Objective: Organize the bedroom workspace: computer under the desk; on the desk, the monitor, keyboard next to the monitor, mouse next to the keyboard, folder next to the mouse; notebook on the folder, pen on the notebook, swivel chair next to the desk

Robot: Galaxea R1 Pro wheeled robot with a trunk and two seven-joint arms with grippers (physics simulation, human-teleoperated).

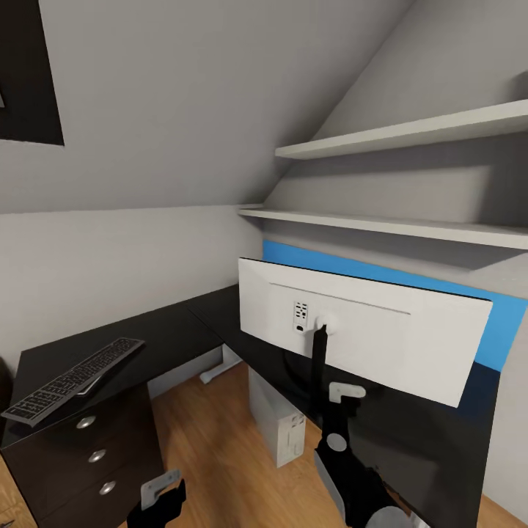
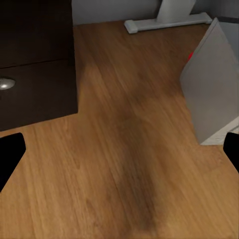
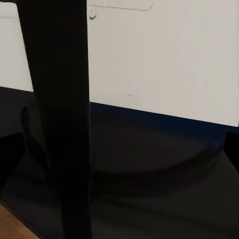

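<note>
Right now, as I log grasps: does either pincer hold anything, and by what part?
Nothing held. The left pincer hangs open over the floor; the right pincer is open around the monitor neck.

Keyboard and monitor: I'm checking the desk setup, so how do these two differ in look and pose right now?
The keyboard is black with pale keys and lies low near the desk's left end, one edge propped slightly; the monitor shows a white back and stands upright on a thin black neck. The monitor is far wider than the keyboard. It sits on the right-hand wing, well apart from the keyboard. Both rest on the black desk.
</note>
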